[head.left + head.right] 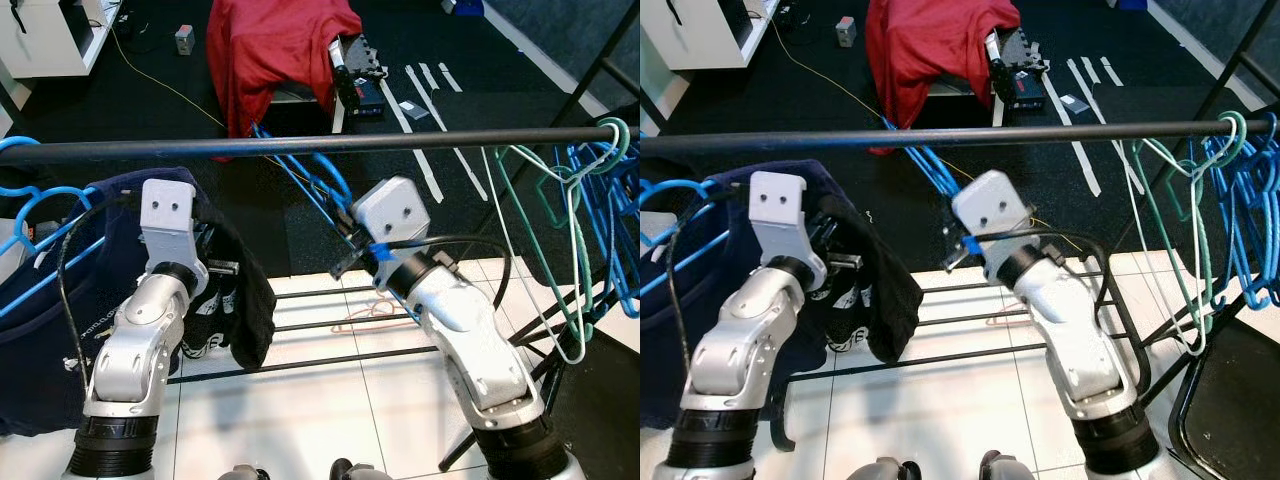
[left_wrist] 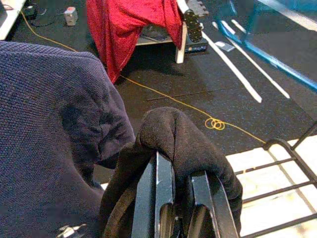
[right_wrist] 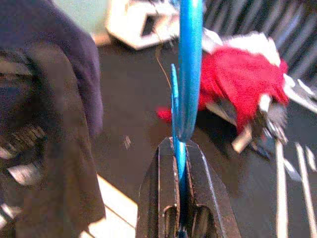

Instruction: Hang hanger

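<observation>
Silver arms rise from the near edge toward a black clothes rail [image 1: 300,146] that crosses the scene from left to right. The right gripper [image 3: 179,218] reaches up and to the far left, just below the rail's middle, its jaws clamped together on a blue hanger [image 3: 189,74]. That hanger slants up and away to the far left, passing behind the rail. The left gripper [image 2: 173,208] points upward on the left, its two fingers [image 2: 148,198] draped and wrapped in a black garment [image 1: 245,300], so whether the jaws grip it cannot be told. A dark blue garment [image 1: 40,330] hangs just left of it on another blue hanger [image 1: 30,230].

At the rail's right end hang a green hanger [image 1: 570,260] and several more blue hangers [image 1: 615,220], bunched together. The middle of the rail is bare. Beyond it, a red cloth [image 1: 275,50] covers something on the dark floor [image 1: 150,110]. White floor tiles [image 1: 330,410] lie near. White print on the black garment is too small to read.
</observation>
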Controlling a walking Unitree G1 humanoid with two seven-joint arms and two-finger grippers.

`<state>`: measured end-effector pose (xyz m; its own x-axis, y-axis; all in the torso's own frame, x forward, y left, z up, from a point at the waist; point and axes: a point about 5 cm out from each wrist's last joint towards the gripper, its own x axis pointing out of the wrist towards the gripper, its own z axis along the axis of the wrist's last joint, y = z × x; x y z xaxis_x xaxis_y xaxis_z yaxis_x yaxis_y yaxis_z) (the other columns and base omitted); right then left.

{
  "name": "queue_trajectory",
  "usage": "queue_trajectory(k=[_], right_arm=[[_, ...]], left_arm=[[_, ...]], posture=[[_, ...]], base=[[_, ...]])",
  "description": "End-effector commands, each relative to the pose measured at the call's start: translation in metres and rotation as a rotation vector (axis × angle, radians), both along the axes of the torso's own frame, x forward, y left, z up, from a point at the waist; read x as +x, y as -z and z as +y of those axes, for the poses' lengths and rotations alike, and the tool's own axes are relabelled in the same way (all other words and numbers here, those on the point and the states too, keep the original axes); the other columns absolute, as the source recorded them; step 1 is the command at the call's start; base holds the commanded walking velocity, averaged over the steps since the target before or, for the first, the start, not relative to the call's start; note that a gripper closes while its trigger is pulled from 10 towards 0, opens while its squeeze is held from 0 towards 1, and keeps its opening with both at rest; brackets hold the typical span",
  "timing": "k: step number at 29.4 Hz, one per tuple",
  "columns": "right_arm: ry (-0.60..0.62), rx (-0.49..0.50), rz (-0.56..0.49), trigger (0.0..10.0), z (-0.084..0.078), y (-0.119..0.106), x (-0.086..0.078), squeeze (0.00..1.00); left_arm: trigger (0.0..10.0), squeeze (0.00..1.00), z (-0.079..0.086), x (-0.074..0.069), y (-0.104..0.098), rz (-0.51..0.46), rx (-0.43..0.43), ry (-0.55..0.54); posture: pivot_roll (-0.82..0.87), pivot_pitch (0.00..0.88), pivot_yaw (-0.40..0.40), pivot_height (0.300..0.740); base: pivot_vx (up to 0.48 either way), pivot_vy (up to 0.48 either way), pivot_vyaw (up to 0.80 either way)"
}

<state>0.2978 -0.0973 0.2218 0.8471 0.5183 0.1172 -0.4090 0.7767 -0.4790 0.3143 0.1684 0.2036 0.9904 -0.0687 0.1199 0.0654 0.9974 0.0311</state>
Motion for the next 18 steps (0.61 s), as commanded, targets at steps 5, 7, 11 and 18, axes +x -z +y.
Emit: queue_trajectory(k=[5, 7, 11, 18], right_arm=[[0.138, -0.146, 0.107, 0.0, -0.014, 0.021, 0.000, 0.00], [0.146, -0.136, 0.120, 0.0, -0.014, 0.022, 0.000, 0.00], [0.169, -0.224, 0.093, 0.0, -0.017, 0.021, 0.000, 0.00], [0.203, -0.231, -0.023, 0.0, -0.017, 0.011, -0.002, 0.00]], left_arm=[[10.0, 0.00, -0.001, -0.006, -0.001, -0.007, 0.000, 0.009], [10.0, 0.00, 0.000, -0.006, -0.001, -0.007, 0.001, 0.009], [10.0, 0.00, 0.000, -0.006, 0.000, -0.010, -0.014, 0.005], [10.0, 0.00, 0.000, -0.007, 0.001, -0.011, -0.028, 0.003]], posture=[[-0.05, 0.242, -0.031, 0.740], [-0.05, 0.242, -0.031, 0.740], [-0.05, 0.234, -0.032, 0.740], [-0.06, 0.228, -0.037, 0.740]], base=[[0.000, 0.000, 0.00], [0.000, 0.000, 0.00], [0.000, 0.000, 0.00], [0.000, 0.000, 0.00]])
